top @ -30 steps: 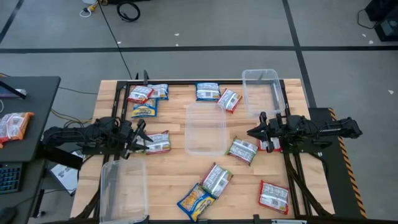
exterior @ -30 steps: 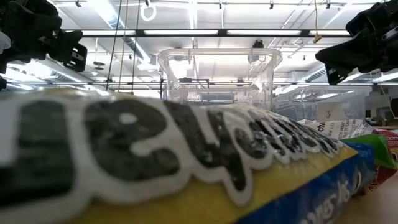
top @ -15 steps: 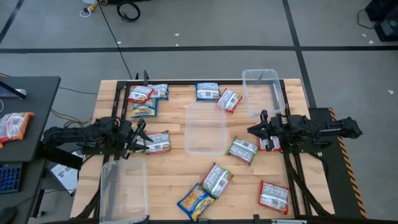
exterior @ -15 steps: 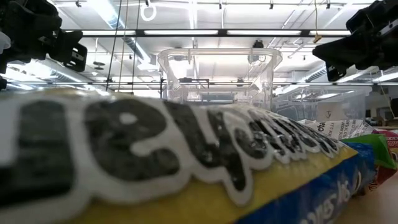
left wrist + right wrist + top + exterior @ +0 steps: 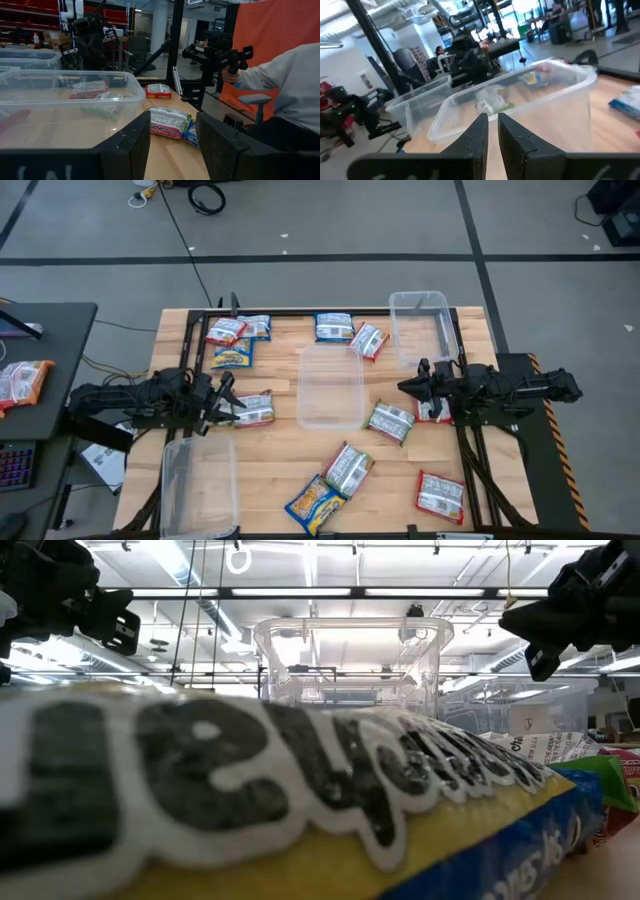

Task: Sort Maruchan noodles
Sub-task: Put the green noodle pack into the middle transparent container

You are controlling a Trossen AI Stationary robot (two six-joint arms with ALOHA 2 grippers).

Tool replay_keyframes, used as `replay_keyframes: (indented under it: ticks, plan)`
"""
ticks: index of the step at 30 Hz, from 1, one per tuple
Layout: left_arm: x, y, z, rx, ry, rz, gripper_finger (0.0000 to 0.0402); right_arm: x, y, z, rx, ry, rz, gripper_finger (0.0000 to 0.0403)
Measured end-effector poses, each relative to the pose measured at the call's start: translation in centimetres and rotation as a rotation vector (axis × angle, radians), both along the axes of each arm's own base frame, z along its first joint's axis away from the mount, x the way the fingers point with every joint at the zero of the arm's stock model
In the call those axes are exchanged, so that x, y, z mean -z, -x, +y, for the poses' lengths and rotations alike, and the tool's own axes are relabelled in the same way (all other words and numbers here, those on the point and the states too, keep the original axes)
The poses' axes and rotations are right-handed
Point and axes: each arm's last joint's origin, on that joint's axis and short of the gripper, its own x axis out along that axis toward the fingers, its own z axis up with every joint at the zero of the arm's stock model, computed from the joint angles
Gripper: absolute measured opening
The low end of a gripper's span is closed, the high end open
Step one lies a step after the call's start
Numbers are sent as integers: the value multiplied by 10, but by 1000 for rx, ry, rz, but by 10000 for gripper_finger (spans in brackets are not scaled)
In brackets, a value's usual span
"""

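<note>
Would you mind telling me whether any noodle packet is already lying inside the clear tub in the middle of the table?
No, in the high view the middle tub shows only bare wood through it, and every packet lies outside its rim.
</note>
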Motion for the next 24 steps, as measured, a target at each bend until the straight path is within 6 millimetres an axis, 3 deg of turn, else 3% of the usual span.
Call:
replay_keyframes:
  ticks: [6,13,19,24]
  plan:
    - [0,0,0,0,0,1,160,-7,-1,7,-174,-16,-31,48]
    - [0,0,0,0,0,0,160,-18,-10,21,-231,-31,135,45]
    - [0,0,0,0,0,0,160,-16,-23,55,-273,-59,335,38]
    - [0,0,0,0,0,0,160,-27,-33,93,-244,-16,512,21]
